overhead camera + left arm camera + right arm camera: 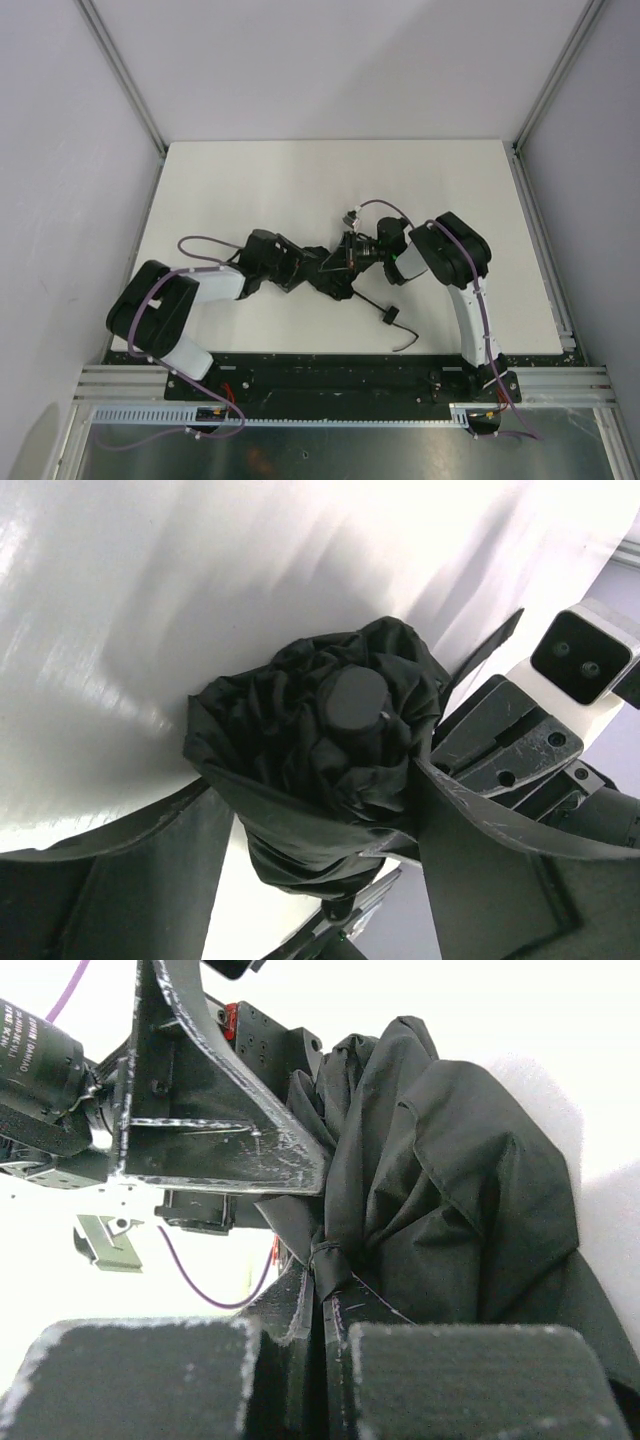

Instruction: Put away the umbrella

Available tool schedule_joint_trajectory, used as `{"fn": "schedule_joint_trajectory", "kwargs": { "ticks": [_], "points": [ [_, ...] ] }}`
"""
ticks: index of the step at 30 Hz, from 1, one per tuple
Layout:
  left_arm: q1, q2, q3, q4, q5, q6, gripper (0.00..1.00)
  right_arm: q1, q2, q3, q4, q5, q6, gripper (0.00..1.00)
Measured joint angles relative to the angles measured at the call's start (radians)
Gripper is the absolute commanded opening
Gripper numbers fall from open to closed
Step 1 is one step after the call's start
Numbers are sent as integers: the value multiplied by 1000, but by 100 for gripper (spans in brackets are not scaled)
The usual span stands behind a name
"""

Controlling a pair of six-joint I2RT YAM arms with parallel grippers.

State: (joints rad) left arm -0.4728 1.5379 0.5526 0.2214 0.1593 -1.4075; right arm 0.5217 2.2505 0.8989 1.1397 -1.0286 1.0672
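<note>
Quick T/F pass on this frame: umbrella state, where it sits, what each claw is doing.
1. The right claw is shut on a fold of the black folding umbrella, pinching its dark fabric canopy. True.
2. The canopy is spread fully open. False: it is bunched into a crumpled bundle.
3. The left claw straddles that bundle, one finger on each side. True.
4. The umbrella lies at the far left corner of the white table. False: it sits near the middle, between the two arms.
</note>
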Motion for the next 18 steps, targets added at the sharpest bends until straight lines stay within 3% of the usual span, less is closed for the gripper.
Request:
{"fn": "schedule_joint_trajectory", "kwargs": {
  "ticks": [8, 10, 13, 18],
  "points": [
    [0, 74, 32, 39, 1, 6, 26, -14, -10, 10, -46, 0, 8, 1],
    [0, 86, 37, 53, 2, 21, 15, -14, -22, 18, -91, 3, -13, 9],
    [-1, 91, 40, 66, 2, 35, 9, -13, -48, 35, -190, 6, -64, 26],
    [-5, 91, 39, 77, -7, 55, 7, -2, -157, 99, -521, 37, -246, 47]
  ]
}}
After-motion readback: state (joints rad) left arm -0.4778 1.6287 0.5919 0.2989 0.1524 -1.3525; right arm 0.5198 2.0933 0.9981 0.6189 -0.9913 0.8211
